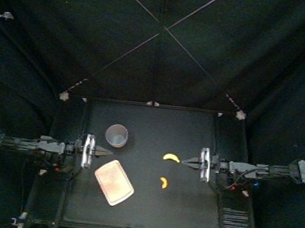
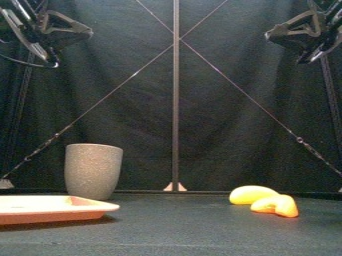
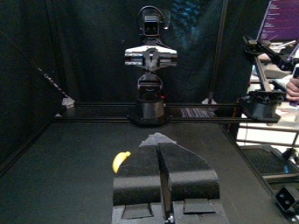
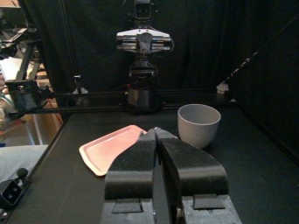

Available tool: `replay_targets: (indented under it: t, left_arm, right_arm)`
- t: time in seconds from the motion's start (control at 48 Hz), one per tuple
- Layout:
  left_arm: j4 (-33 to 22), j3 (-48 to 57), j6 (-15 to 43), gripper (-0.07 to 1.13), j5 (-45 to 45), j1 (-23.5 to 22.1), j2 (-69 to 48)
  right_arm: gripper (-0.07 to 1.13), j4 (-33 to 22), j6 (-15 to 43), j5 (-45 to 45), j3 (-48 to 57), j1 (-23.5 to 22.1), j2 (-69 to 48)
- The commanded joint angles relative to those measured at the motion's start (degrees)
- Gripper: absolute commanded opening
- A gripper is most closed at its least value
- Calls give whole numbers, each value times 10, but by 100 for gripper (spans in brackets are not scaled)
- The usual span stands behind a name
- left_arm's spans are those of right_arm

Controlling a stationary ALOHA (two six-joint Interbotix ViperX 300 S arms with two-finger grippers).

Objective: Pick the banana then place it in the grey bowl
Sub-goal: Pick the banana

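Banana (image 1: 172, 158) lies near right hand (image 1: 199, 163) — apart, hand raised.

No readable text, label, brand, number or sign in any view. Grey bowl (image 2: 94, 170): plain wall, no print seen. Pink tray (image 2: 54, 208), just in front of grey bowl: plain surface. Banana (image 1: 172, 158), to right of grey bowl: plain yellow, no sticker seen.

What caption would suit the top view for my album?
Left gripper and right gripper flank a grey cup, pink tray, banana and orange toy.
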Motion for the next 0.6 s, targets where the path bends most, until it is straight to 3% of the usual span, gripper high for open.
replay_targets:
  t: [0.021, 0.167, 0.354, 0.479, 0.604]
  left_arm:
    - [-2, 2, -1, -2, -18, 8, 8]
    - [-1, 3, 2, -1, -33, 8, 8]
    - [-1, 3, 2, -1, -38, 10, 8]
    - [0, 3, 3, -1, -40, 11, 8]
    - [1, 4, 3, -1, -47, 13, 8]
  right_arm:
    - [-3, -1, 1, 3, 5, -23, 31]
    - [3, 5, 7, 43, 7, -95, 104]
    - [13, 33, 21, 171, -14, -165, 215]
    - [40, 46, 21, 216, -44, -182, 284]
    - [77, 47, 22, 210, -76, -185, 335]
